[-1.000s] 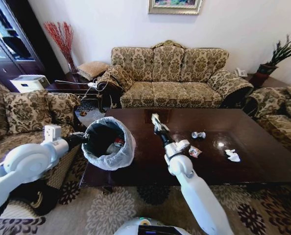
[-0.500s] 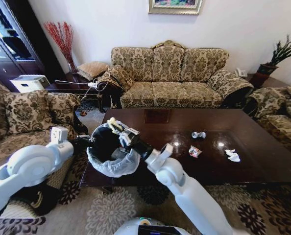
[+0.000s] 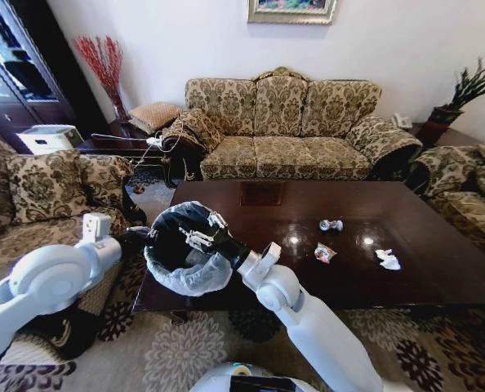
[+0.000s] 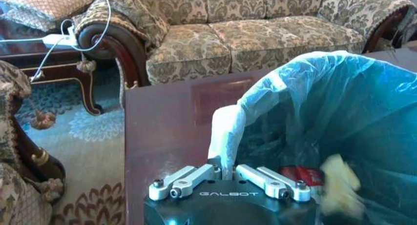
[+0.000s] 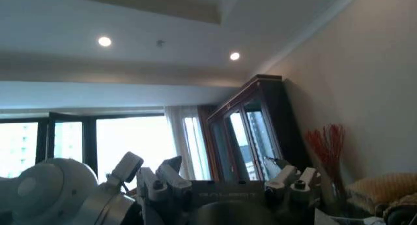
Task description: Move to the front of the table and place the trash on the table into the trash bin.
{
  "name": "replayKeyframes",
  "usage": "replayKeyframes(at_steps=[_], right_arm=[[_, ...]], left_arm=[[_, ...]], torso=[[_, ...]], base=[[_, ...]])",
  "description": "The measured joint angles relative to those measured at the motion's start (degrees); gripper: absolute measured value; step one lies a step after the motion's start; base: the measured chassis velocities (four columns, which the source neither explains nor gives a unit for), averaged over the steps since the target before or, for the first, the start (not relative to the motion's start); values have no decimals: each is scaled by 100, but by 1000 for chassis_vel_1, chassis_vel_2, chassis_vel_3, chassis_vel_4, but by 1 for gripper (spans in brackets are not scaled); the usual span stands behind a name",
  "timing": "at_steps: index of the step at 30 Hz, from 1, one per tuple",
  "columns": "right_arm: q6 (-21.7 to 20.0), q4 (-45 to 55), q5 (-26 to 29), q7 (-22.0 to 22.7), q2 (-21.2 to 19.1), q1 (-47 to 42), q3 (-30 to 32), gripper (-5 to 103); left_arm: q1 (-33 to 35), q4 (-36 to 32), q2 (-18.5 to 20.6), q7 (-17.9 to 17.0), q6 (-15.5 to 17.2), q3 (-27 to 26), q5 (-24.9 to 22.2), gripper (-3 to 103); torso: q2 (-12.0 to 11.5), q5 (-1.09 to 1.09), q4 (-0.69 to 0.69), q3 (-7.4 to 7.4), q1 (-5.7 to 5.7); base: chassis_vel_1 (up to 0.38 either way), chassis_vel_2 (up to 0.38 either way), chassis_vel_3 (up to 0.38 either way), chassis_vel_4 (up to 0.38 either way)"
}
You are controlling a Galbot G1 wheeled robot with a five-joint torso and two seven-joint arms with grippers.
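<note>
The trash bin (image 3: pixel 195 273), black with a white bag over its rim, stands at the table's (image 3: pixel 251 282) left end. My left gripper (image 3: pixel 149 237) is shut on the bin's bag rim (image 4: pixel 225 152). Over the bin's mouth my right gripper (image 3: pixel 202 231) is turned upward, open and empty (image 5: pixel 221 178). A yellowish scrap (image 4: pixel 340 188), blurred, is inside the bin near a red-labelled piece (image 4: pixel 301 173). Trash on the table: a small crumpled piece (image 3: pixel 331 224), a wrapper (image 3: pixel 324 253) and a white tissue (image 3: pixel 387 260).
A patterned sofa (image 3: pixel 287 131) stands behind the table, with armchairs at the left (image 3: pixel 46 188) and right (image 3: pixel 471 188). A side table with cables (image 3: pixel 136 143) is at the back left. Patterned carpet (image 3: pixel 185 351) lies in front.
The right gripper swung from the table's middle to over the bin with a yellowish scrap. It has opened and tipped upward, and the scrap is now inside the bin. The left arm has moved the bin slightly toward the right gripper.
</note>
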Motion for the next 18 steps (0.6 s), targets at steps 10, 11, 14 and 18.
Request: replayKeyframes(at_steps=[10, 11, 14, 18], right_arm=[[-906, 120, -495, 3653, 107, -1532, 2338, 100], [-912, 46, -506, 3731, 101, -1595, 2503, 100], [-921, -337, -470, 3883, 5, -1924, 3451, 100], [-620, -662, -221, 3829, -92, -2105, 3939, 100]], left_arm=[[-3, 286, -328, 42, -94, -49, 216, 0], [-8, 286, -334, 48, -102, -37, 229, 0], [-13, 232, -427, 61, -125, 22, 320, 0], [16, 137, -597, 80, -126, 12, 392, 0]], torso=[[0, 1, 0, -1, -1], [0, 4, 0, 0, -1], [-2, 3, -7, 1, 1], [-1, 2, -1, 0, 0]], base=[[0, 0, 0, 0], [0, 0, 0, 0], [0, 0, 0, 0], [0, 0, 0, 0]])
